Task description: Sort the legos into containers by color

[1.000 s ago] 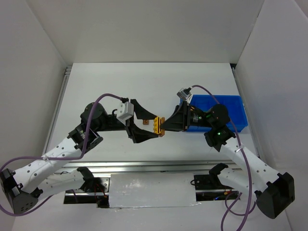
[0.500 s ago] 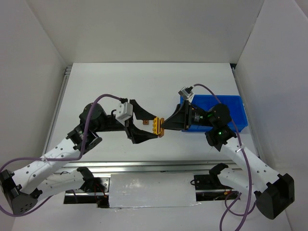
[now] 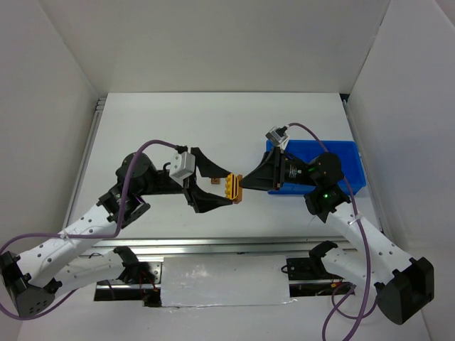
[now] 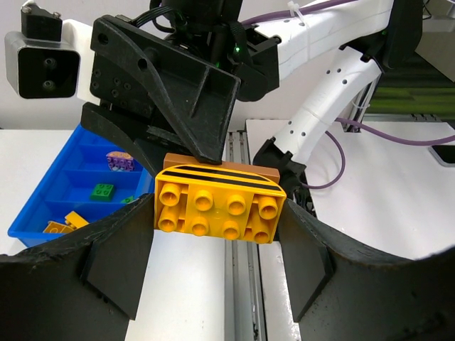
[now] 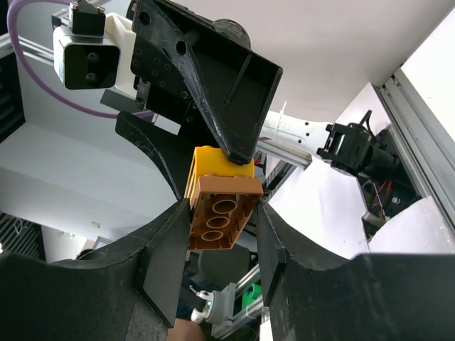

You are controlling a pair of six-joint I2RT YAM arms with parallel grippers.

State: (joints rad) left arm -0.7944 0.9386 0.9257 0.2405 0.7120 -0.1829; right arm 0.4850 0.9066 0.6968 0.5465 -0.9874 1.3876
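Two joined bricks hang over the bench (image 3: 163, 121): my left fingers (image 4: 114, 270) clamp the yellow brick (image 4: 217, 209), my right fingers (image 5: 163, 263) the brown brick (image 5: 219, 213). A purple brick (image 4: 121, 161) and a green brick (image 4: 103, 190) sit in the tray (image 3: 348, 150); I reckon this pair is still to sort.

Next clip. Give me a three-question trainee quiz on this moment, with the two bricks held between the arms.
1. True or false: the left pincer grips the yellow brick, which is stuck to the brown brick.
2. What grips the brown brick? A. the right pincer B. nothing C. both pincers
3. Fill in: the tray holding the green brick is coloured ____.

Key: 1 true; 2 A; 3 blue.
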